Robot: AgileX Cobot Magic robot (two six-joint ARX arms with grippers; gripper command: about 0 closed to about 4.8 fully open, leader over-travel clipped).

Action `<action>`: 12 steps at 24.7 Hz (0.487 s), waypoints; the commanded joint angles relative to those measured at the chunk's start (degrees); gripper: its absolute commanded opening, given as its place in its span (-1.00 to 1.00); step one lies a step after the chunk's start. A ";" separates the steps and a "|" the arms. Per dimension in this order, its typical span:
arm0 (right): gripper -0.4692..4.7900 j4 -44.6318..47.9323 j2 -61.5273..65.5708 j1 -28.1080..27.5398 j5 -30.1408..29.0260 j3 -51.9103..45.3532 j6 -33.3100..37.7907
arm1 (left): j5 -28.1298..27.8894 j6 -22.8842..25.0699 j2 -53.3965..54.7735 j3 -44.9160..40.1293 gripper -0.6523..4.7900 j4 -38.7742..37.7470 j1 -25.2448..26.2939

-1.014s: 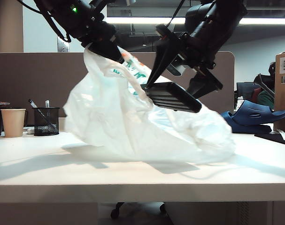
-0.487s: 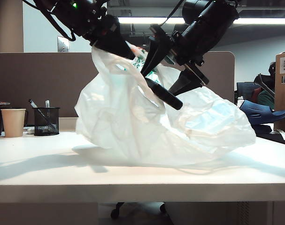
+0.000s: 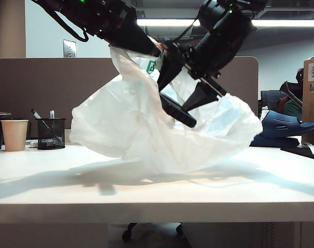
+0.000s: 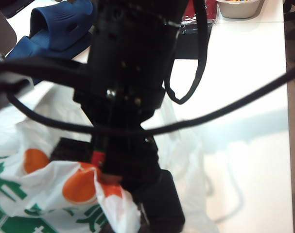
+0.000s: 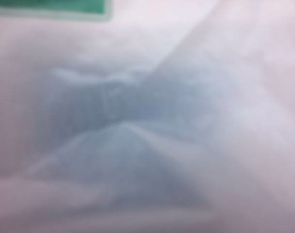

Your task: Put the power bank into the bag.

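Note:
The bag (image 3: pixel 131 124), thin white plastic with green and orange print, hangs over the table, its bottom clear of the tabletop. My left gripper (image 3: pixel 149 50) reaches in from the upper left and is shut on the bag's top edge. My right gripper (image 3: pixel 175 101) comes down from the upper right, shut on the power bank (image 3: pixel 177 111), a flat black slab tilted steeply downward at the bag's mouth. In the left wrist view the right arm (image 4: pixel 132 73) fills the middle above the printed bag (image 4: pixel 64 194). The right wrist view shows only blurred bag plastic (image 5: pixel 147 126).
A paper cup (image 3: pixel 14 134) and a black mesh pen holder (image 3: pixel 51 133) stand at the back left. Dark blue sandals (image 3: pixel 281 126) and a cardboard box (image 3: pixel 313 98) are at the right. A brown partition runs behind the table.
My right gripper has tipped the power bank from near level to steeply nose-down and moved it left into the bag's mouth. My left gripper has shifted right with the bag's edge, and the bag has billowed.

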 commanded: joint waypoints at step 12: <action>-0.03 6.78 0.31 -0.81 -0.72 0.48 1.60 | 7.13 0.20 -0.26 0.26 -0.78 -1.55 0.04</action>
